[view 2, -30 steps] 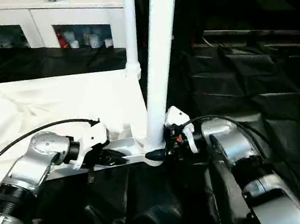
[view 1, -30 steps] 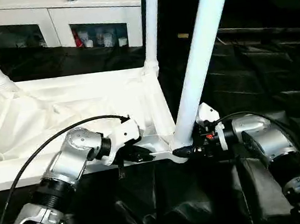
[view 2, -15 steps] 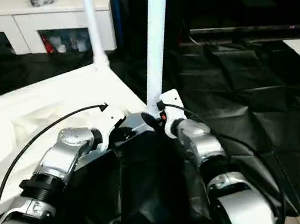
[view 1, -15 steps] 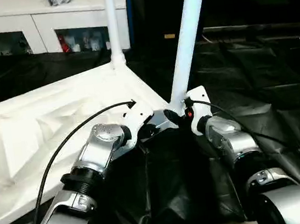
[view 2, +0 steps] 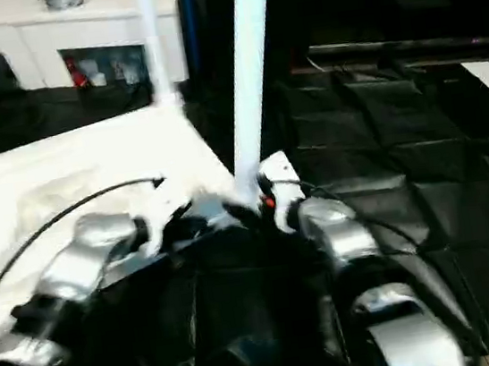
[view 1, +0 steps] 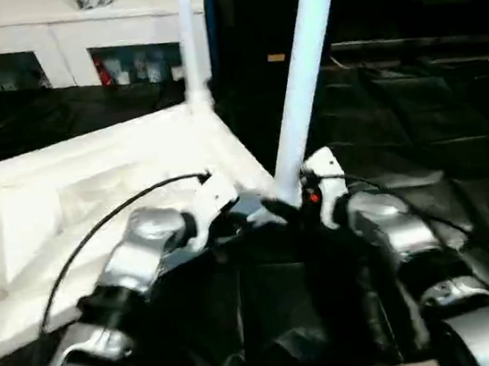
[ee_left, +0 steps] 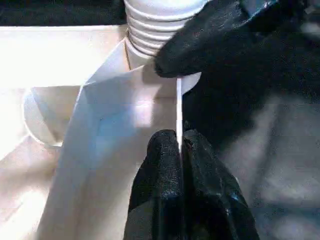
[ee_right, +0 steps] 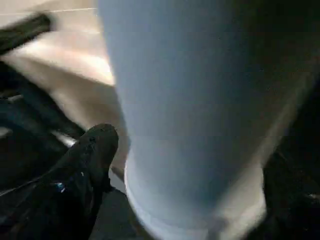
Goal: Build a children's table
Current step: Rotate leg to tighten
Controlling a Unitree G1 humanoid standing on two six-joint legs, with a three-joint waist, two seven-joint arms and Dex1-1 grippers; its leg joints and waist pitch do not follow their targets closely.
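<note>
Table top (view 1: 66, 197) lies upside down on the black sheet (view 1: 417, 124), ribbed side up, near corner pointing right between both arms. Two legs seen standing in sockets: the near leg (view 1: 303, 76) at that corner, long axis near upright with a slight lean, and a far leg (view 1: 189, 37) behind it. White cabinet (view 1: 55, 45) at the back.

Left claw (ee_left: 180, 150) is pinched shut on the thin edge wall of the top, just beside the near socket. Right claw (ee_right: 185, 150) straddles the foot of the near leg: one finger (ee_right: 85, 160) sits on one side with a gap to the leg, so I read it as open around the leg, not clamping. My guess: right arm is the one nearer to work that leg, left just steadies the top.

Versus a second ago: table top turned, the long edge now runs aslant rather than straight across. Right fingers looked snug on the leg then; looser now.
</note>
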